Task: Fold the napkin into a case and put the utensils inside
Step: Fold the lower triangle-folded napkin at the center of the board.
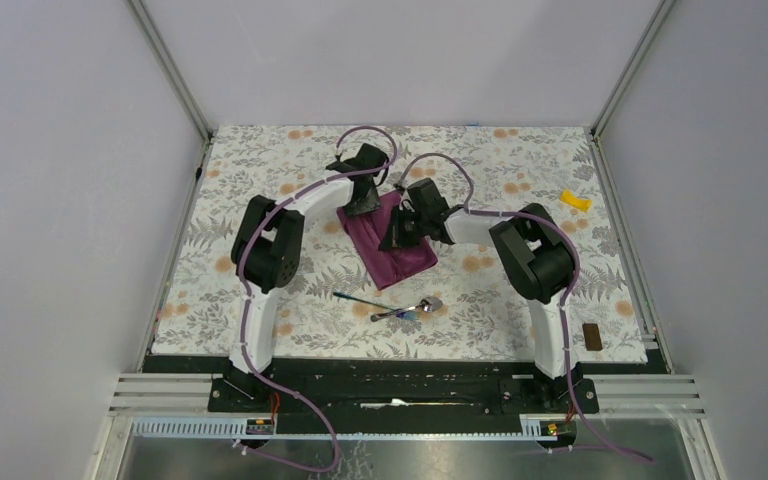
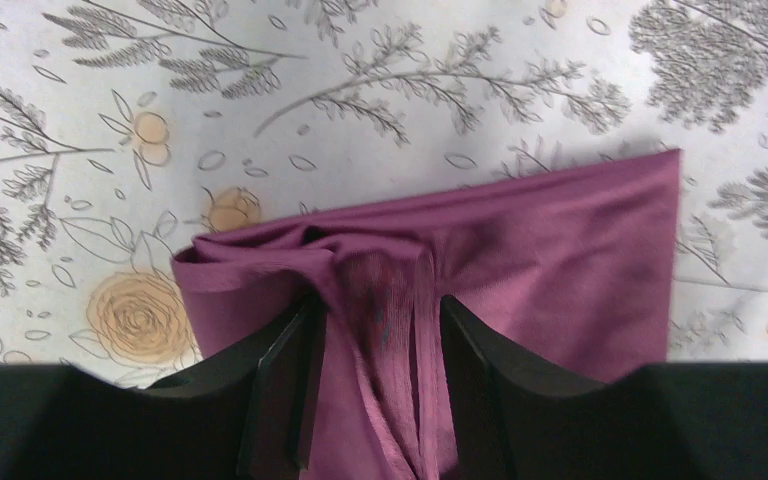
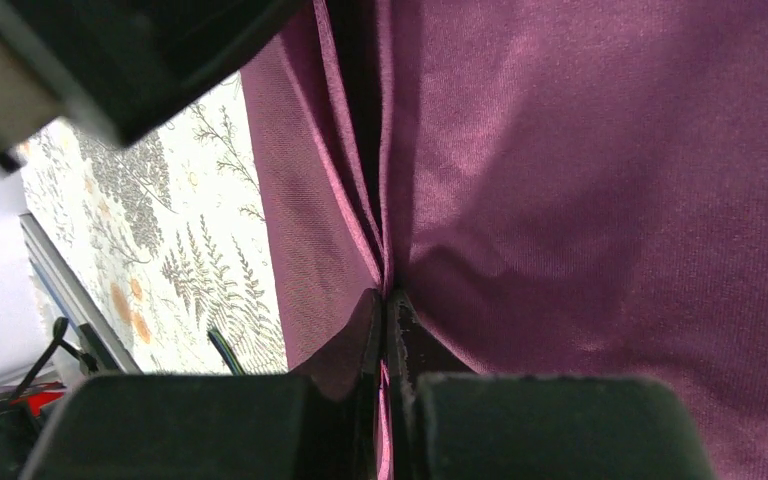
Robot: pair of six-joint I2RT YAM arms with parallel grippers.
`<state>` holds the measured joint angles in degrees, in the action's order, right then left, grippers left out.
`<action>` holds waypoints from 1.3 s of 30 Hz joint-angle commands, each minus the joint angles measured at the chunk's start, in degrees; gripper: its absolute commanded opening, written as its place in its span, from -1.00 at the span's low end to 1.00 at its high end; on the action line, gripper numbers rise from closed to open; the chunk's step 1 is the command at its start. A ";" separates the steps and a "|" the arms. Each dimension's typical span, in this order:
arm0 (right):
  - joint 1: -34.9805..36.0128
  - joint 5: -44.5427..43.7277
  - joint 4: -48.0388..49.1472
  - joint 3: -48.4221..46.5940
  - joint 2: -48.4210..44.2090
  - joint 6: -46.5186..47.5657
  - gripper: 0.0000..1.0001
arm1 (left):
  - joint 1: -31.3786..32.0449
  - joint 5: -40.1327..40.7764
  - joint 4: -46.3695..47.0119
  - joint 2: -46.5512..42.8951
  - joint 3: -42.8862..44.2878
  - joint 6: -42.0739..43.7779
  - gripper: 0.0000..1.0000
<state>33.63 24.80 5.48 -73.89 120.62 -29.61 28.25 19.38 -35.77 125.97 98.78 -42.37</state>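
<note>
Wrist cams: left tool (image 2: 375, 330) is open over bunched napkin (image 2: 550, 240), right tool (image 3: 388, 330) pinches its fold tight; spoon (image 1: 426, 305) only in top view.

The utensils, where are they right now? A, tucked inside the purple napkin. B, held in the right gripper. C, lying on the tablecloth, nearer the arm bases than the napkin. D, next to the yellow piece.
C: the top view shows the spoon and the bluish-handled utensil lying together on the tablecloth, on the near side of the napkin and outside it.
</note>
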 commanded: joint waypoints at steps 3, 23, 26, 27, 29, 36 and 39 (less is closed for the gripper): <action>-1.05 2.54 4.63 2.16 -1.59 -5.17 -1.00 | -0.35 -10.22 5.44 -9.30 -2.78 2.36 0.29; -2.26 3.38 7.80 4.67 -1.98 -7.42 -1.00 | -12.56 -22.30 14.25 -17.05 -17.02 2.40 -0.61; -2.27 3.66 7.78 4.54 -1.86 -7.22 -1.00 | -12.73 -21.98 13.91 -14.70 -15.31 2.71 -0.69; -2.28 3.70 7.79 4.54 -1.95 -7.09 -1.00 | -12.70 -22.61 14.41 -14.07 -14.95 2.81 -0.70; -2.26 3.67 7.79 4.54 -2.03 -6.82 -1.00 | -12.69 -23.80 14.71 -12.18 -13.82 2.82 -0.73; -2.27 4.23 7.55 4.04 -1.77 -6.02 -0.91 | -12.35 -26.17 16.68 -9.00 -12.45 1.70 -0.80; -2.29 4.25 7.00 3.32 -1.34 -5.45 -0.89 | -12.02 -26.16 17.68 -8.86 -12.57 1.46 -0.80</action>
<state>31.86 28.21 12.75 -69.49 120.62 -36.91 15.79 -5.56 -22.35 117.62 84.12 -40.53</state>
